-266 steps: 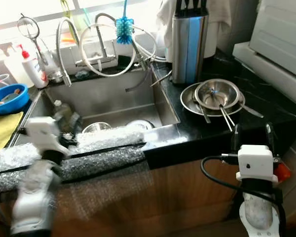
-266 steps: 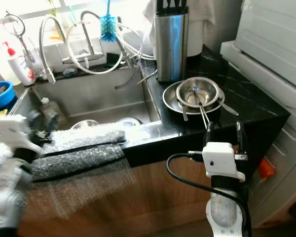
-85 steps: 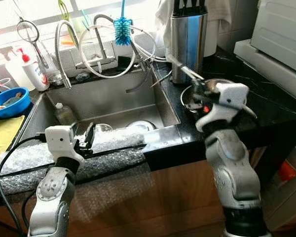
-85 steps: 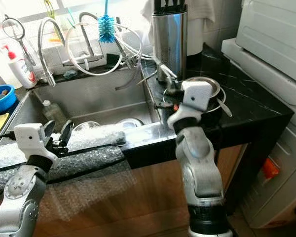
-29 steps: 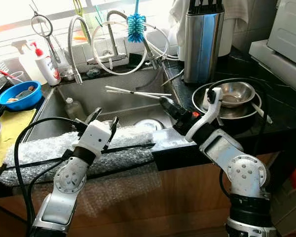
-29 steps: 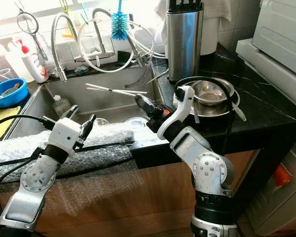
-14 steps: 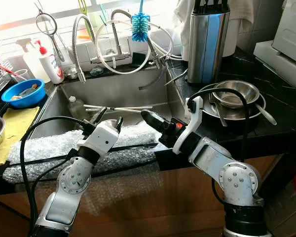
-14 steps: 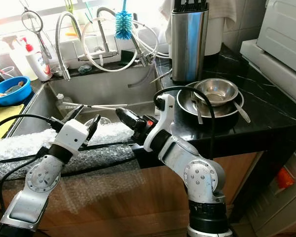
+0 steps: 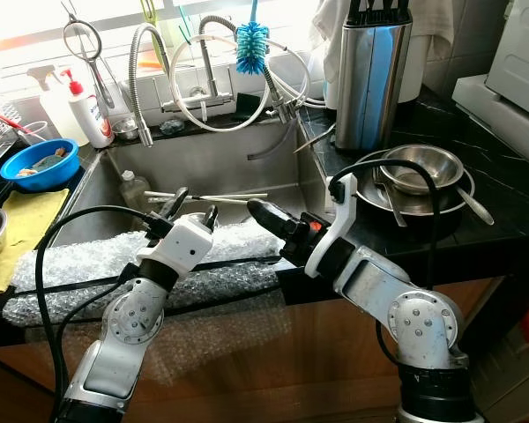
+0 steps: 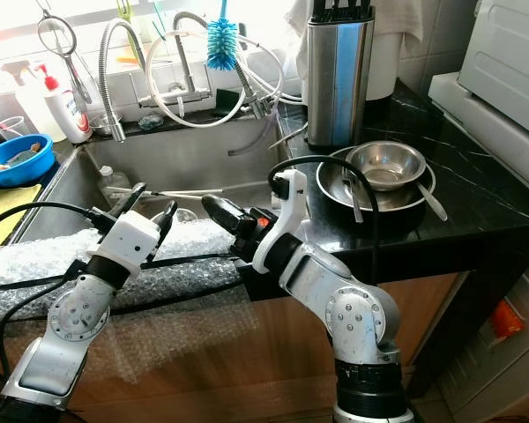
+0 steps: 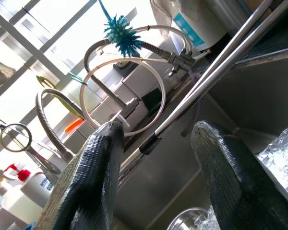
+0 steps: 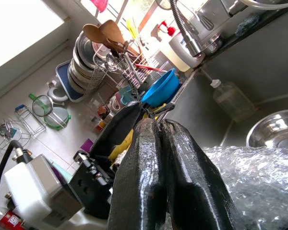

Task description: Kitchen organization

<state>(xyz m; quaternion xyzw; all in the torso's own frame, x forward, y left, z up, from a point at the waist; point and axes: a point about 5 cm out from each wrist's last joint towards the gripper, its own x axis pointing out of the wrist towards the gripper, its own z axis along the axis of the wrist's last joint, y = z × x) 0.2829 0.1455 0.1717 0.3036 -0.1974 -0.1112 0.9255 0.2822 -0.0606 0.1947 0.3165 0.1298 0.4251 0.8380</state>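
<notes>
Chopsticks [image 9: 213, 196] held over the sink [image 9: 213, 165], pinched in the right gripper [image 9: 257, 210].

Right gripper fingers pressed together on one end of the chopsticks, above the bubble wrap [image 9: 115, 264] on the sink's front edge. Left gripper [image 9: 192, 208] spread open with nothing in it, just beside the chopsticks' far end, fingers either side of them in the wrist view. Steel bowls [image 9: 416, 172] stacked on the black desk [image 9: 502, 198], well apart to the right.

Shiny steel sink [image 9: 203, 167], glossy black stone counter [image 9: 502, 203].
</notes>
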